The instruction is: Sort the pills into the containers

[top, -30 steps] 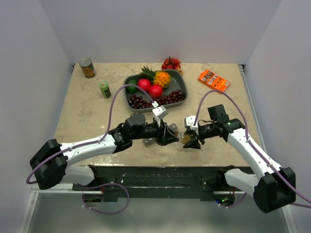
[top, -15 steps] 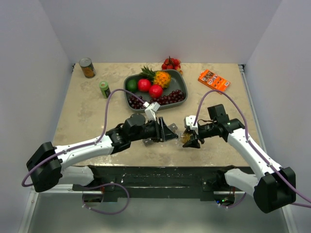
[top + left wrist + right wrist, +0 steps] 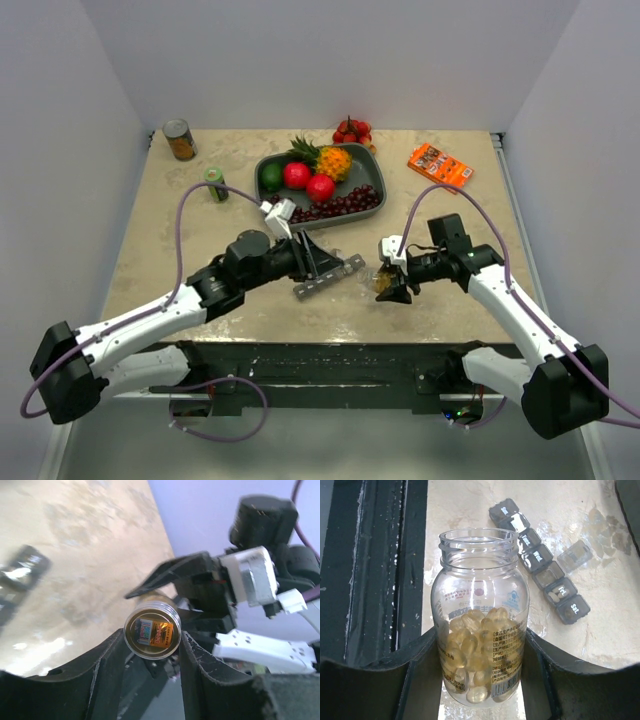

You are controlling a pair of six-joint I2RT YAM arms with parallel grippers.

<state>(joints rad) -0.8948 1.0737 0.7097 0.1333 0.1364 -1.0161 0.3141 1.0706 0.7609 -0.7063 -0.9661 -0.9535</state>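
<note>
The containers [image 3: 328, 277] are a dark-grey strip of lidded compartments lying slantwise on the table; in the right wrist view [image 3: 536, 559] they lie beyond the bottle, with one lid [image 3: 575, 555] swung open and pills in the Fri compartment. My right gripper [image 3: 388, 287] is shut on a clear, capless bottle [image 3: 480, 625] of yellow capsules, also shown in the top view [image 3: 384, 281]. My left gripper [image 3: 322, 264] is shut on the bottle's cap above the strip's middle. In the left wrist view the bottle's cap [image 3: 152, 631] shows end-on between my left gripper's fingers.
A grey fruit tray [image 3: 372, 208] stands behind the strip. A tin can [image 3: 179, 139] and a small green bottle [image 3: 216, 183] are at the back left, an orange box [image 3: 439, 165] at the back right, red fruit [image 3: 352, 130] at the back. The table's dark front rail [image 3: 375, 565] is beside the bottle.
My left arm has drawn back to the left, away from the bottle, and the strip now shows in front of it. My right gripper and the bottle have hardly moved.
</note>
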